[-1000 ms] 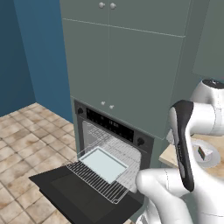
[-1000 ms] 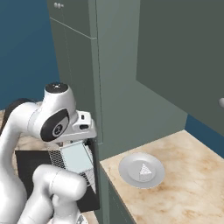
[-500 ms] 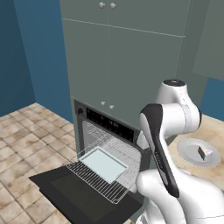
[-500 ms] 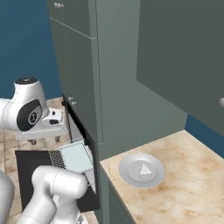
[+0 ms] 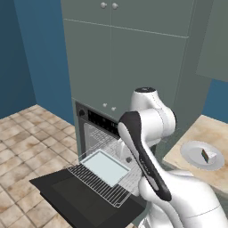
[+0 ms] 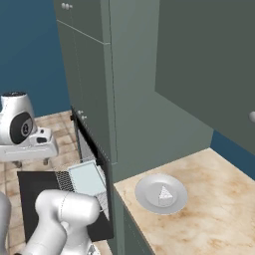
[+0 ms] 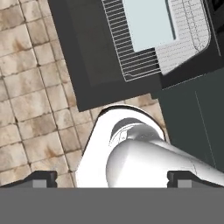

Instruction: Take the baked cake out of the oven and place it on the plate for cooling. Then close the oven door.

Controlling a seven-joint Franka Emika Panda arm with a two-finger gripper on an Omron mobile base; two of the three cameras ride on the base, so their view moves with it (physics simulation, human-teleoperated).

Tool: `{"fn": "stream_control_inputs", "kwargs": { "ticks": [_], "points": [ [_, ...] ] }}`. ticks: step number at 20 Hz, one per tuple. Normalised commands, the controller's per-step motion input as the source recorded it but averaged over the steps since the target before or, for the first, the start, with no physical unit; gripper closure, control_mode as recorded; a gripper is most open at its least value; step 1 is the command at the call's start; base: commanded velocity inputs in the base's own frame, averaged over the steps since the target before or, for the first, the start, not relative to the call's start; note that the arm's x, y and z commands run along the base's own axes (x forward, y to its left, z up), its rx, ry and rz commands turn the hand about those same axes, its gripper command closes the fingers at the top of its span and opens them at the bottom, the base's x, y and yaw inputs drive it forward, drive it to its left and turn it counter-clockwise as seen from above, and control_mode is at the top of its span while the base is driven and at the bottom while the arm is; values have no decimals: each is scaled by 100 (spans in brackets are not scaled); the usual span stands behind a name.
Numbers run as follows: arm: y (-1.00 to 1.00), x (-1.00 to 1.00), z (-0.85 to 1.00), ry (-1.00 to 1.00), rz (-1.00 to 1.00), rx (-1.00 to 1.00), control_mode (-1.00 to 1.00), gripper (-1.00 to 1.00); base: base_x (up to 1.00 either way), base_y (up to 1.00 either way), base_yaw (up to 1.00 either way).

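The baked cake [image 6: 164, 193], a small white wedge with a dark side [image 5: 207, 155], lies on the round white plate [image 6: 144, 191] on the counter, also seen at the right of the left base view as the plate [image 5: 193, 153]. The black oven [image 5: 95, 118] stands open, its oven door [image 5: 84, 200] folded down flat. My gripper [image 6: 31, 162] hangs above the floor and the oven door [image 7: 87, 65], far left of the plate. It points down, open and holding nothing; in the hand view the gripper [image 7: 114, 178] has its fingertips [image 7: 41, 177] wide apart.
A wire rack [image 5: 111, 187] is pulled out over the door and carries a pale blue-white tray [image 5: 104, 165]. Tall grey-green cabinets [image 5: 124, 58] rise above the oven. A marbled counter [image 6: 214, 214] holds the plate. Tiled floor [image 7: 30, 109] lies left of the door.
The arm has swung from the counter side across to the front of the oven, over the open door. The gripper stayed open. The cake and plate have not moved.
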Motion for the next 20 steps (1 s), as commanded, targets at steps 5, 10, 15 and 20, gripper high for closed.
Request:
{"fn": "stream_control_inputs", "kwargs": {
  "ticks": [5,10,15,20],
  "points": [
    [47,17,-68,1,2,0,-100,-100,0,0,0],
    [41,34,-79,0,0,-1,-100,-100,0,0,0],
    [44,46,-77,0,0,-2,-100,-100,0,0,0],
    [48,58,-71,1,0,-4,-100,-100,0,0,0]
  ]
}}
